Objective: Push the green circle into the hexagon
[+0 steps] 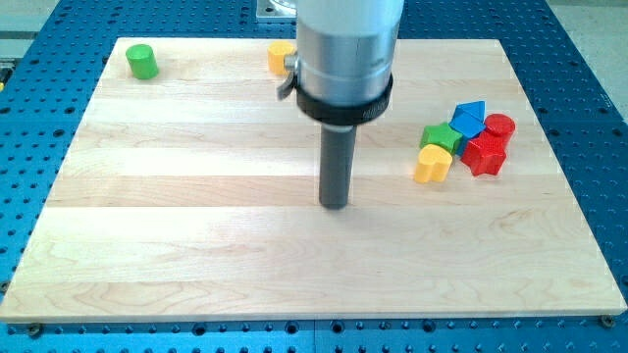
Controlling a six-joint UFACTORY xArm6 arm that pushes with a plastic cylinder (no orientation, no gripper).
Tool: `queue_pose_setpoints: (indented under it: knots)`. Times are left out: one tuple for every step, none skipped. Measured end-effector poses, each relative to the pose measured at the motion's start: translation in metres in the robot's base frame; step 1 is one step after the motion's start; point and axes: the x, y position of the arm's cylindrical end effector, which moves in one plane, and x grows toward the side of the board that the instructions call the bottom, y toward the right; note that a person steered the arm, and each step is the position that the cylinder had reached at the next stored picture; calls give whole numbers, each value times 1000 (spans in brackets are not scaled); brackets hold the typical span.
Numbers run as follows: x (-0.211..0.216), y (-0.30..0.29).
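Small green cylinder block (142, 61), likely light and slick on wooden board (196, 245); my bare tip (335, 205), holding nothing, should push its far-left side.

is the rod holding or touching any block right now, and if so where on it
Nothing is held. My tip stands on bare board near the middle, apart from every block; the green circle sits far off at the view's top left.

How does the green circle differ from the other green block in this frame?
The green circle is a round cylinder standing alone at the board's top left; the green block looks angular and sits packed in the cluster at the view's right. The circle touches nothing, while the green block abuts yellow and blue neighbours. Both are green and far from my tip.
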Motion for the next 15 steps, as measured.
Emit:
queue_pose_setpoints:
  knots:
    - [-9,-15]
    - [-35,-109]
    - [-39,-246]
    - [-67,-330]
    - [-168,-318]
    - [-237,-328]
    - [-276,-309]
    - [-282,-309]
    - [-282,-309]
    - [-282,-318]
    - [-259,-331]
    - [-238,-228]
    - [-228,-140]
    - [-225,-215]
    - [-187,-168]
